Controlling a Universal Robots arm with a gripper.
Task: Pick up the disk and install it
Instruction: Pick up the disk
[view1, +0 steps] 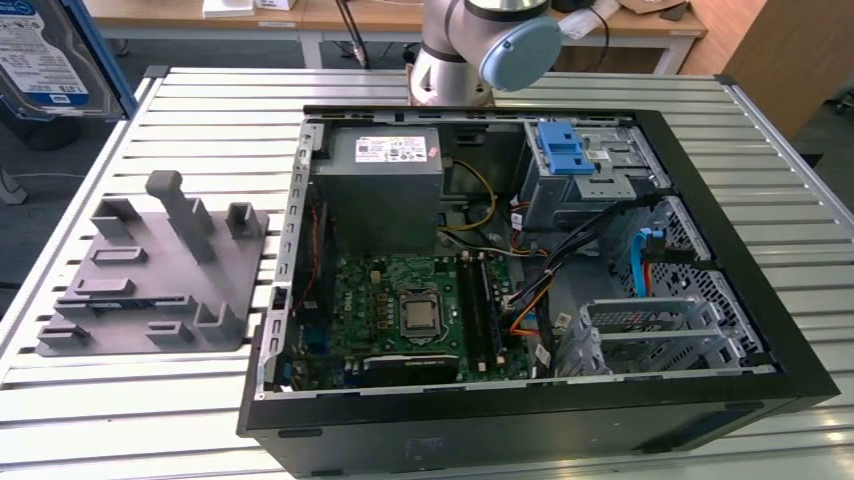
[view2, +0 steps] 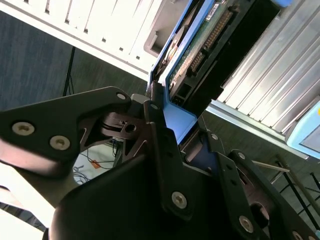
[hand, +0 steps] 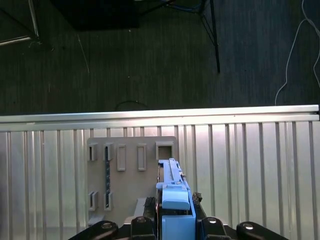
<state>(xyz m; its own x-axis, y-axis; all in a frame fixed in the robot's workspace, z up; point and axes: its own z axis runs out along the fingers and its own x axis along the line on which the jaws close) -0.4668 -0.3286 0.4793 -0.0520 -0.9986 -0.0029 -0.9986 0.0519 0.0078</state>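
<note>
the disk (view1: 47, 60) is up in the air, clamped in the gripper (view2: 180, 117), not on the table (view1: 134, 400) and not in the case (view1: 534, 430). in the exterior view it shows at the upper left corner, its white-and-blue label facing out and a blue rail along its edge, well apart from the open case. in the second wrist view the disk (view2: 205, 45) shows its green circuit board and connector row, and the dark fingers (view2: 159, 135) press on the blue rail from both sides, so the gripper is clenched on it. in the first wrist view the disk (hand: 172, 192) is seen edge-on, blue rail towards the camera, sticking out from between the fingers of the gripper (hand: 172, 222), and past it lies a grey fixture (hand: 130, 170) with upright slots on the slatted table (hand: 250, 160). in the exterior view that fixture (view1: 147, 270) sits on the table at the left of the case, its slots bare but for one pair holding a thin dark memory stick. inside the case there is a grey power supply (view1: 380, 185), a green motherboard (view1: 414, 310) below it, and a metal drive cage (view1: 587, 175) with a blue latch (view1: 563, 150) at the far corner on the exterior view's right. the arm (view1: 467, 50) has its base at the far edge of the table, behind the case.
</note>
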